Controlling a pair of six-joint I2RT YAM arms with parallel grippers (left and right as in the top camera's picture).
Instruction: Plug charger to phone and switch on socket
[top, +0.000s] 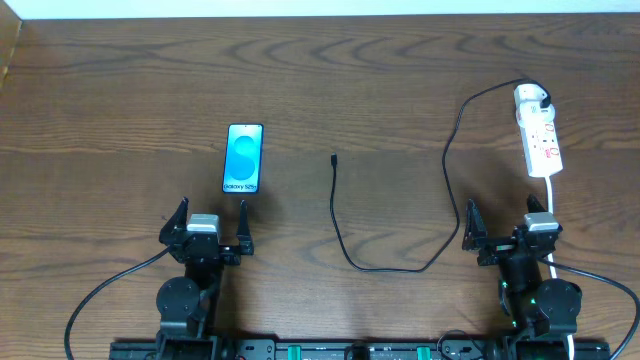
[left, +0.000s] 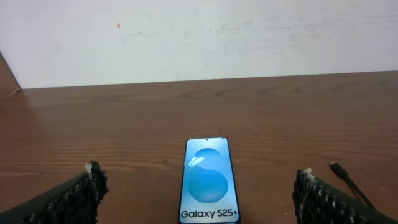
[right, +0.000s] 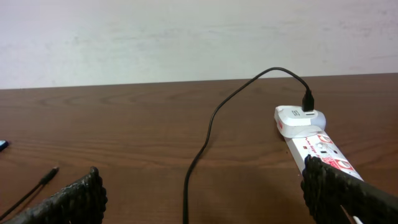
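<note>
The phone (top: 244, 158) lies flat left of centre, blue screen up, and shows in the left wrist view (left: 209, 182) between my open fingers. The black charger cable (top: 345, 240) loops across the middle; its loose plug tip (top: 333, 158) lies right of the phone and shows at the left wrist view's right edge (left: 339, 168). Its white adapter (top: 533, 98) sits plugged in the white socket strip (top: 543, 142) at the far right, which also shows in the right wrist view (right: 317, 144). My left gripper (top: 209, 226) and right gripper (top: 508, 230) are open, empty, near the front edge.
The strip's thick white cord (top: 552, 200) runs down toward the right arm's base. A pale wall edges the table's far side (top: 320, 8). The wooden table (top: 120, 120) spreads around the objects.
</note>
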